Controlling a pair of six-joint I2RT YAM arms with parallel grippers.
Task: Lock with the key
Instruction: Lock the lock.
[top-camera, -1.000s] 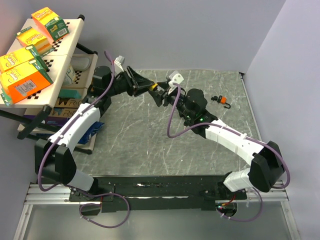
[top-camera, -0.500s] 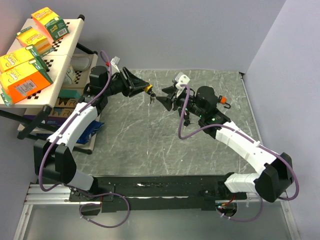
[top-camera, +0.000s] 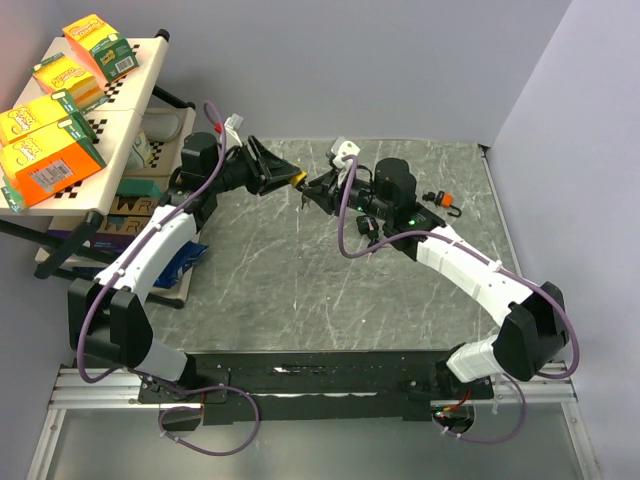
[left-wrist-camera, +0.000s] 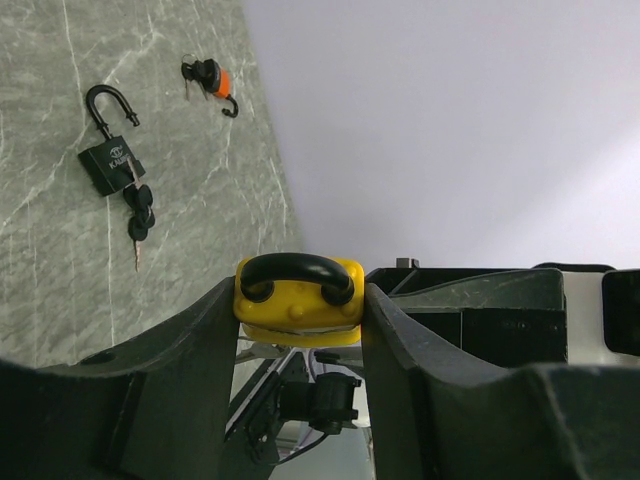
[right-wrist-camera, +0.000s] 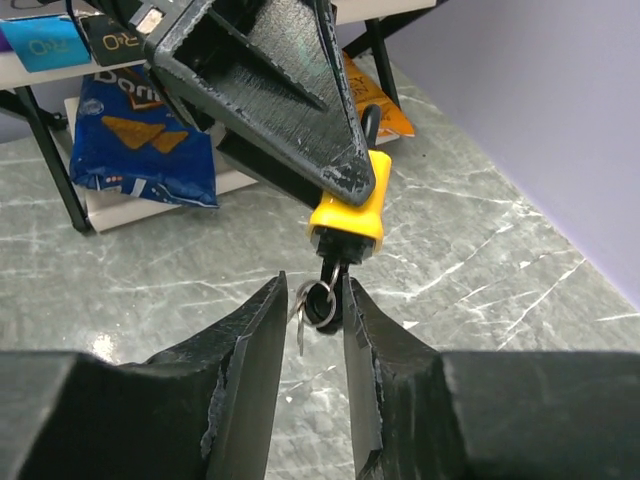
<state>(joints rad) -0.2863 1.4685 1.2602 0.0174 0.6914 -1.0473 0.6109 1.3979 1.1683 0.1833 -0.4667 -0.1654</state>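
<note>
The left end effector (left-wrist-camera: 297, 292) is clamped shut on a yellow padlock (left-wrist-camera: 298, 318), one black finger pressed against each side of the body. The lock's black curved shackle sits down in the body. It is held in the air over the far part of the grey marbled desk (top-camera: 300, 280).

In the right wrist view, a dark key on a small ring (right-wrist-camera: 323, 293) sticks out of the end of the yellow padlock opposite the shackle. The right end effector (right-wrist-camera: 313, 284) points at the lock from the other side. Its fingers are only narrowly parted, with the key's head between them. A sliver of gap shows on one side, and I cannot tell whether the other finger touches the key.

A black rectangular padlock (left-wrist-camera: 108, 166) lies on the desk beyond, its shackle swung open and a bunch of dark keys (left-wrist-camera: 138, 208) touching it. A small orange-and-black lock (left-wrist-camera: 212, 78) lies nearer the far edge, apart from it. A blue crisp bag (right-wrist-camera: 140, 140) rests on the lowest shelf of the rack beside the desk.
</note>
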